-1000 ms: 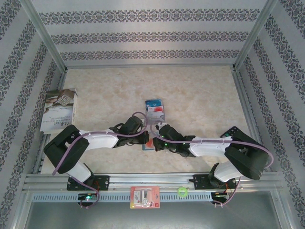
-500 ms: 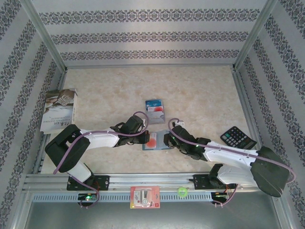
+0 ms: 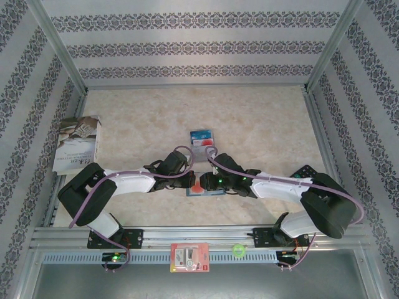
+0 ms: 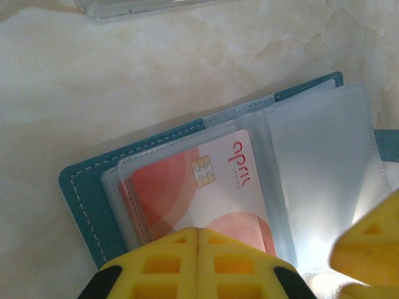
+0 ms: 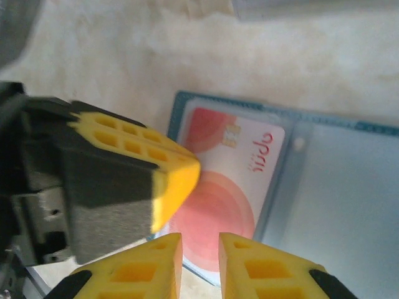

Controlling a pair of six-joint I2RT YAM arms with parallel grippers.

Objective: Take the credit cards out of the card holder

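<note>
Card holder (image 4: pixel 81 187) open, left pincer (image 4: pixel 197 240) pressed together at edge, right pincer (image 5: pixel 200 243) parted above credit card (image 5: pixel 237 180)

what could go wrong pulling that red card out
The right tool is barely open over the red card, which lies under a clear sleeve; it may pinch sleeve too and drag the card holder. The left tool, shut, overlaps the card's end and may pin it. Crowded together, the tools could bump.

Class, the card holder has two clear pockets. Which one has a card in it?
The pocket by the left gripper: a red-and-white card shows through it. The other pocket, toward the right gripper, looks empty.
</note>
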